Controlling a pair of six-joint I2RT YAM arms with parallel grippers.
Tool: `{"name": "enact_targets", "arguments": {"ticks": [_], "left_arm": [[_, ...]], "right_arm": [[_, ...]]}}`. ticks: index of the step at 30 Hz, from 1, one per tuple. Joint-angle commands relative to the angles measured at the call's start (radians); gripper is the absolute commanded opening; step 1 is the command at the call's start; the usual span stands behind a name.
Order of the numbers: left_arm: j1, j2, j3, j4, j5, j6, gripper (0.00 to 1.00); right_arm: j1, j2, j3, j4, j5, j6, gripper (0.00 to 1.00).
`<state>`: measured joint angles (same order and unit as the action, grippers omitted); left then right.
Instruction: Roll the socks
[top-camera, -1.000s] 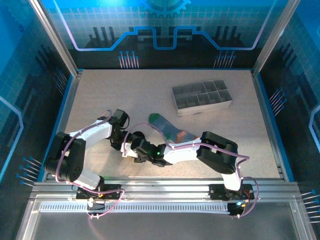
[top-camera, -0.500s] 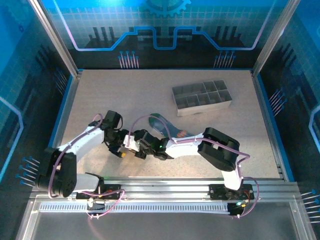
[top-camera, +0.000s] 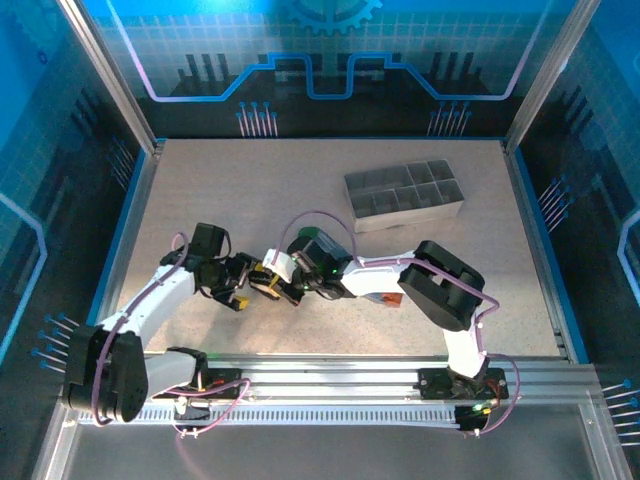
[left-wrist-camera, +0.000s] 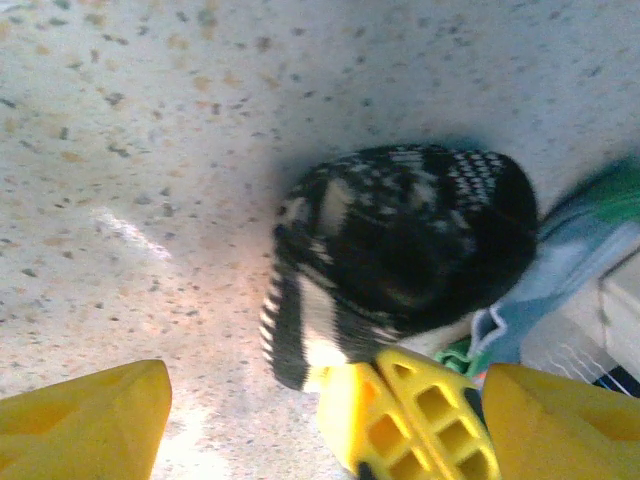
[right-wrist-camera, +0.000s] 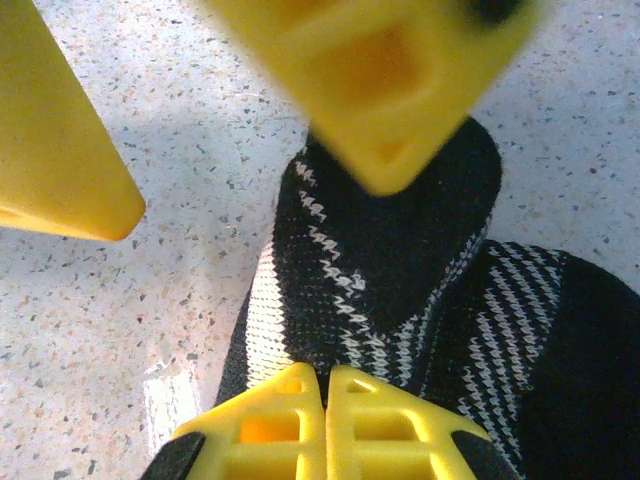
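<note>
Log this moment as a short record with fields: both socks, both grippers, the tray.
sock_a: black sock with thin white stripes, bunched into a lump on the speckled table
sock_b: blue-grey sock with green cuff, lying apart from the black one
left: left gripper open, yellow fingers spread either side of the black lump
right: right gripper shut, tips at the black sock's edge; whether fabric is pinched cannot be told
tray: grey divided tray, farther back on the table, apart from both socks

Blue patterned walls box in my speckled beige tabletop. Aluminium rails run along its near edge — blue trim elsewhere.
</note>
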<state>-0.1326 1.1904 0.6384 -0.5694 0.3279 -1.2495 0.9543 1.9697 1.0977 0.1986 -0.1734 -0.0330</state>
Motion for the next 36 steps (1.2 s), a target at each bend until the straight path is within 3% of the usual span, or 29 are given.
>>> {"name": "enact_targets", "arguments": {"ticks": [1, 9, 18, 22, 28, 36], "left_arm": [[-0.002, 0.029, -0.016, 0.039, 0.028, 0.022, 0.79], [-0.067, 0.185, 0.017, 0.074, -0.026, 0.077, 0.72], [-0.116, 0.354, 0.061, -0.051, -0.162, 0.144, 0.53], [-0.129, 0.392, 0.07, -0.131, -0.207, 0.14, 0.4], [-0.129, 0.359, 0.053, -0.215, -0.216, 0.136, 0.33], [-0.123, 0.208, -0.029, -0.333, -0.18, 0.14, 0.32]], "right_arm": [[-0.036, 0.1, -0.036, -0.251, -0.01, 0.041, 0.0], [-0.091, 0.129, -0.017, -0.274, -0.056, 0.095, 0.0], [-0.11, 0.1, 0.009, -0.239, -0.124, 0.075, 0.06], [-0.089, 0.039, -0.008, -0.196, -0.095, 0.018, 0.16], [-0.012, -0.158, -0.185, 0.064, 0.113, -0.082, 0.48], [0.199, -0.198, -0.213, 0.093, 0.316, -0.232, 0.6]]}}
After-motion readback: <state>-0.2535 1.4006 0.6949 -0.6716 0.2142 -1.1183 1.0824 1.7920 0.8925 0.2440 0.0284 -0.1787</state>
